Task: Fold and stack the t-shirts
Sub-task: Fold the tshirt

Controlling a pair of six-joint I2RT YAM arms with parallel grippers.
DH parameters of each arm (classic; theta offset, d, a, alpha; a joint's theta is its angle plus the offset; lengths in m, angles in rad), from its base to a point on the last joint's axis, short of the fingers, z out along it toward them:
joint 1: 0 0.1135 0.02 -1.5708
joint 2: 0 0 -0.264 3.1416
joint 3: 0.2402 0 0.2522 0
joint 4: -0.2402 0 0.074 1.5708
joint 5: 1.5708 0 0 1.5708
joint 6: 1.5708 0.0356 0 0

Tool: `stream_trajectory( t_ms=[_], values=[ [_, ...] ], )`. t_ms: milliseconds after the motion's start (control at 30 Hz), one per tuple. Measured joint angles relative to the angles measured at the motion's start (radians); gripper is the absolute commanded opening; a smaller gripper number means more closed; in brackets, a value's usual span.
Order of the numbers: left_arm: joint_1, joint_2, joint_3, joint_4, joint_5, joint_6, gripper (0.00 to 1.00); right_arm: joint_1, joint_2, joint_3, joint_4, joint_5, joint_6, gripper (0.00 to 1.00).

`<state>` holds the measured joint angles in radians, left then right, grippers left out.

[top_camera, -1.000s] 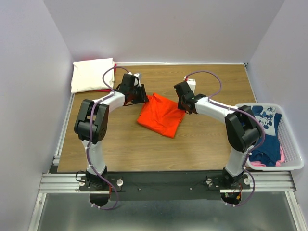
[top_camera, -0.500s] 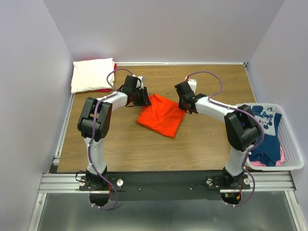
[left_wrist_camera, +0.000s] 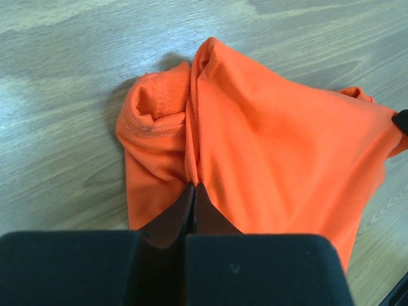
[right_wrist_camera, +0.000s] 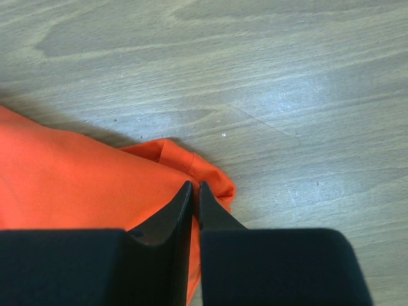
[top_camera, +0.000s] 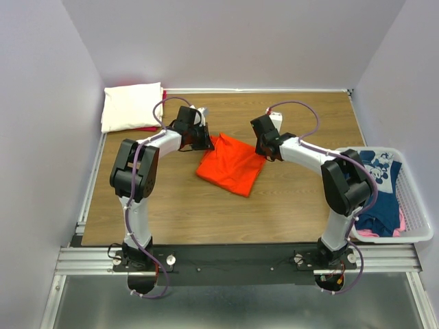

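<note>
The orange t-shirt (top_camera: 230, 164) lies near the middle of the wooden counter (top_camera: 206, 212) in the top view, folded into a rough, tilted square with its lower corner pointing toward the bottom of the frame. The left gripper (top_camera: 207, 142) meets the shirt's upper left corner and the right gripper (top_camera: 265, 156) its right corner.

The wrist views show what the top view cannot. On the left wrist, the fingers (left_wrist_camera: 185, 207) are pressed together, pinching a raised fold of the cloth. A ribbed, stitched hem is bunched just left of that fold, with smoother cloth spreading to the right. On the right wrist, the fingers (right_wrist_camera: 178, 204) are clenched on the shirt's edge beside a small rolled corner (only a thin line of orange shows between them).

Only the top view shows the folded cream-white t-shirt (top_camera: 132, 105) at the counter's upper left. It also shows the white basket (top_camera: 420, 209) at the right edge, holding a navy printed t-shirt (top_camera: 381, 179).
</note>
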<state>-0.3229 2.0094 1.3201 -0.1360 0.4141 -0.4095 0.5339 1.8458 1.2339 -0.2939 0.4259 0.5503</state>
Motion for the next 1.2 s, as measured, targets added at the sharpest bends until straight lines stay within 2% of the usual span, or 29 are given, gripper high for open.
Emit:
stream_trajectory(
  t_ms=[367,600,733,867,933,967,1000,1100,1200],
  values=[
    [0.0,-0.12,-0.002,-0.027,0.002,0.0,0.0,-0.005,-0.073,0.0,0.0,0.0,0.006,0.1],
    [0.0,-0.197,-0.106,-0.023,-0.043,-0.025,0.0,-0.008,-0.081,0.006,-0.002,0.0,0.007,0.1],
    [0.005,-0.197,-0.156,-0.011,-0.067,-0.036,0.0,-0.021,-0.033,0.042,0.0,-0.002,0.006,0.11],
    [0.012,-0.18,-0.183,0.006,-0.079,-0.045,0.0,-0.038,0.041,0.064,0.014,-0.021,-0.002,0.23],
    [0.018,-0.164,-0.183,0.008,-0.087,-0.047,0.0,-0.047,0.068,0.066,0.015,-0.028,-0.006,0.36],
    [0.023,-0.156,-0.183,0.008,-0.089,-0.048,0.08,-0.056,0.08,0.067,0.014,-0.034,-0.011,0.4],
    [0.027,-0.149,-0.183,0.009,-0.089,-0.047,0.14,-0.062,0.085,0.067,0.014,-0.04,-0.014,0.5],
    [0.031,-0.145,-0.182,0.008,-0.092,-0.051,0.38,-0.077,0.085,0.069,0.013,-0.052,-0.027,0.59],
    [0.036,-0.145,-0.168,0.006,-0.097,-0.049,0.42,-0.089,0.066,0.072,0.012,-0.057,-0.031,0.59]
  ],
)
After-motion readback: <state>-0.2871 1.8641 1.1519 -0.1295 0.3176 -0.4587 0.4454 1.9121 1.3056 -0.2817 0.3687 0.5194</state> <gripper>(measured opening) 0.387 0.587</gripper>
